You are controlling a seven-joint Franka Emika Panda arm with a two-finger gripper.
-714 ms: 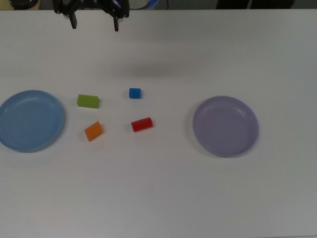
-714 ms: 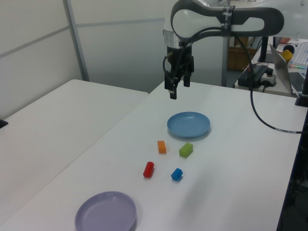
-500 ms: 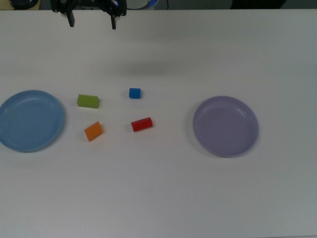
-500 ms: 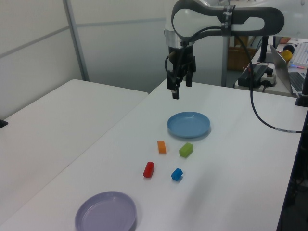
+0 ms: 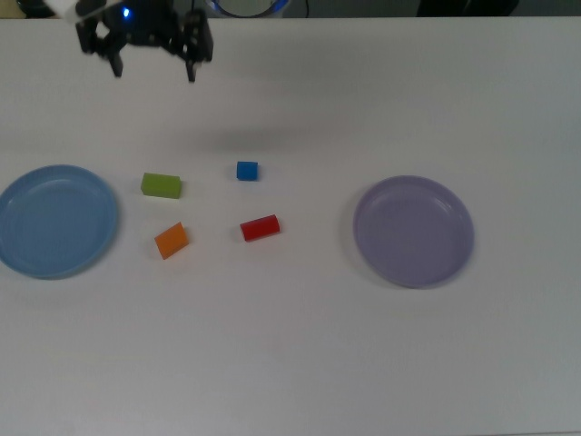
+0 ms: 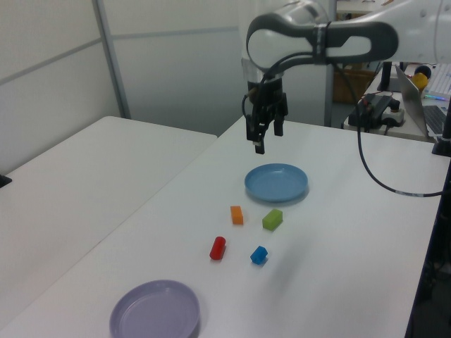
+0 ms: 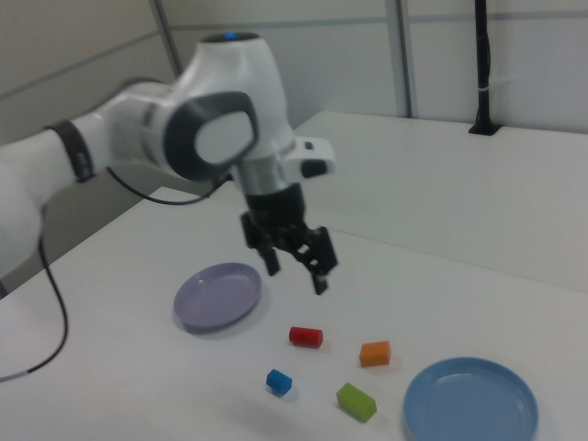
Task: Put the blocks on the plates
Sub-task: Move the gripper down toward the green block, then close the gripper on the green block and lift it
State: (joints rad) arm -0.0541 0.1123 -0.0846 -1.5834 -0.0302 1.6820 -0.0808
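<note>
My gripper (image 5: 152, 68) hangs wide open and empty above the table. All four blocks lie between the blue plate (image 5: 56, 221) and purple plate (image 5: 413, 231). I should descend squarely over the green block (image 5: 162, 185) (nearest me), straddling its short sides.

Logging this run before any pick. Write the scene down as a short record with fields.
gripper: open, empty, above the table, away from the blocks
green block: on the table, nearest the blue plate
orange block: on the table
blue block: on the table
red block: on the table
lavender plate: nothing on it
blue plate: nothing on it
blocks on plates: none
</note>
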